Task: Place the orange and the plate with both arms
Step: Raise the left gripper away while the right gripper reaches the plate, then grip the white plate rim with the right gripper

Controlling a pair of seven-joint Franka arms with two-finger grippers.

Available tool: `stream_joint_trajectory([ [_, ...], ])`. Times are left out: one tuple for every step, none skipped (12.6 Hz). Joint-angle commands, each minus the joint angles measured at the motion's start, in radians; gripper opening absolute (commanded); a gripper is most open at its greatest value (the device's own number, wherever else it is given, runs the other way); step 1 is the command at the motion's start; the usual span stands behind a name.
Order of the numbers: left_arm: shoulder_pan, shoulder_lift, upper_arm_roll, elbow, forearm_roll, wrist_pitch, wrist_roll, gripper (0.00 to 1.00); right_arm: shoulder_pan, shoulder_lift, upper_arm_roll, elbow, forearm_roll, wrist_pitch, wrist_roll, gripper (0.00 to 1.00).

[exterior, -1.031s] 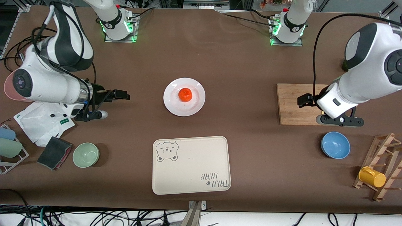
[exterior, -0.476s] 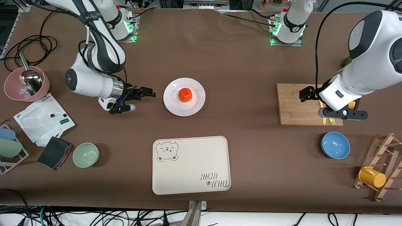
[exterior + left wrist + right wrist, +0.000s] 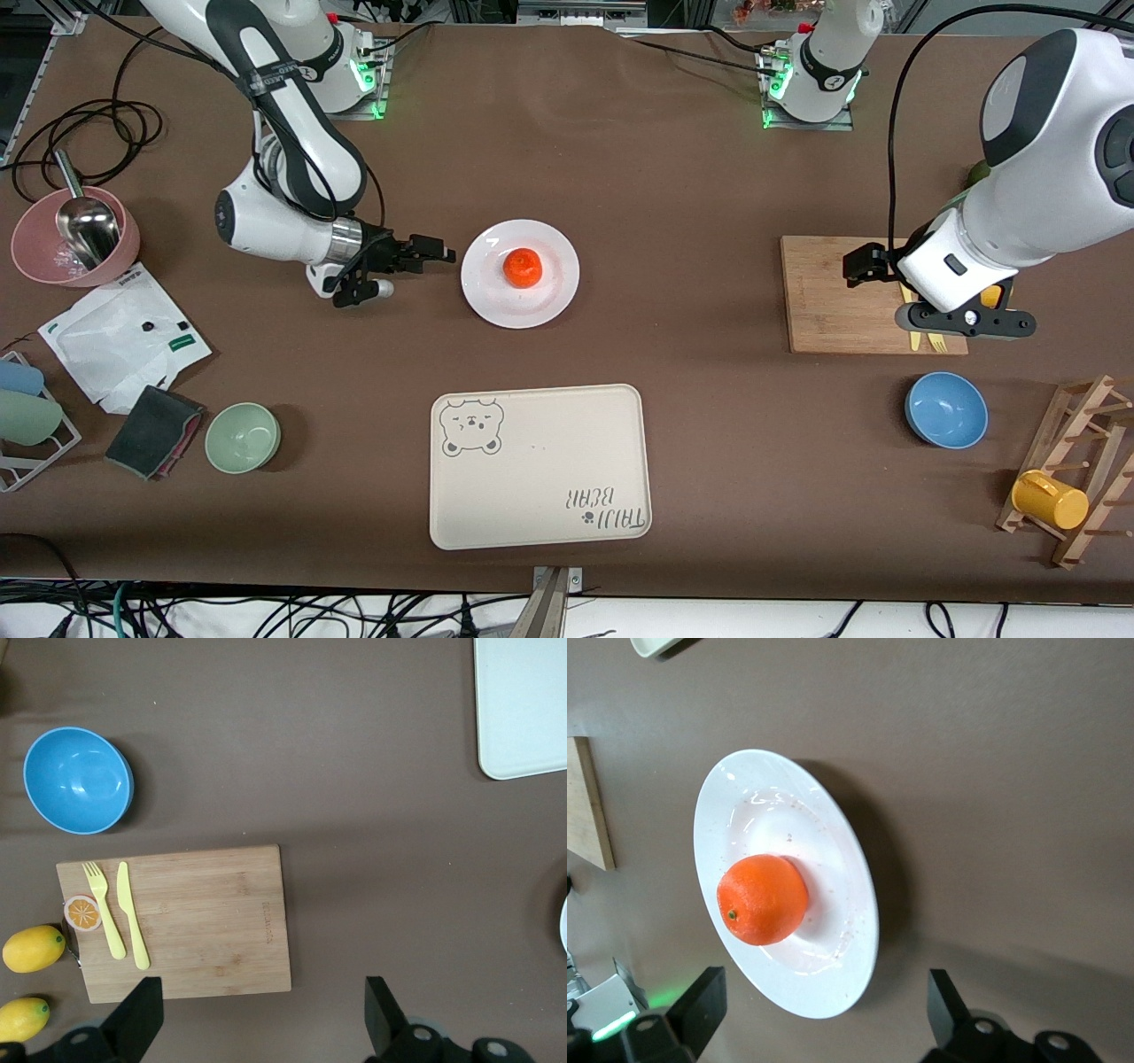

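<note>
Where right gripper (image 3: 434, 251) hangs just beside plate (image 3: 520, 274), fingers stand apart, nothing between them; right wrist view shows only fingertips (image 3: 691, 1005), rest cut off. Plate lies at 3 o'clock from this gripper in front view, not touching. Orange (image 3: 523, 267) sits on plate, near centre. Left gripper (image 3: 858, 268) hangs over cutting board (image 3: 824, 306), fingers apart, empty; arm body hides part of board. Plate lies at 9 o'clock from left gripper, well apart. Bear-printed tray (image 3: 539, 465) lies at 6 o'clock from plate.
</note>
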Motion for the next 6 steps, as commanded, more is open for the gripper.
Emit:
stream_joint_trajectory([
  [0.012, -0.042, 0.004, -0.014, -0.021, -0.038, 0.024, 1.0, -0.006, 0.04, 0.029, -0.019, 0.136, 0.041, -0.138, 1.0],
  [0.012, -0.053, 0.006, -0.014, -0.019, -0.049, 0.024, 1.0, -0.006, 0.054, 0.033, -0.022, 0.173, 0.057, -0.181, 1.0],
  [0.012, -0.054, 0.006, -0.012, -0.019, -0.049, 0.024, 1.0, -0.006, 0.075, 0.033, -0.02, 0.193, 0.061, -0.198, 1.0],
  [0.012, -0.053, 0.006, -0.011, -0.021, -0.049, 0.024, 1.0, -0.006, 0.1, 0.034, -0.02, 0.218, 0.066, -0.209, 1.0],
  [0.009, -0.053, 0.004, -0.009, -0.022, -0.049, 0.024, 1.0, -0.004, 0.115, 0.039, -0.02, 0.255, 0.081, -0.228, 1.0],
  [0.009, -0.053, 0.007, -0.002, -0.028, -0.049, 0.024, 1.0, -0.001, 0.121, 0.06, -0.02, 0.295, 0.095, -0.25, 1.0],
])
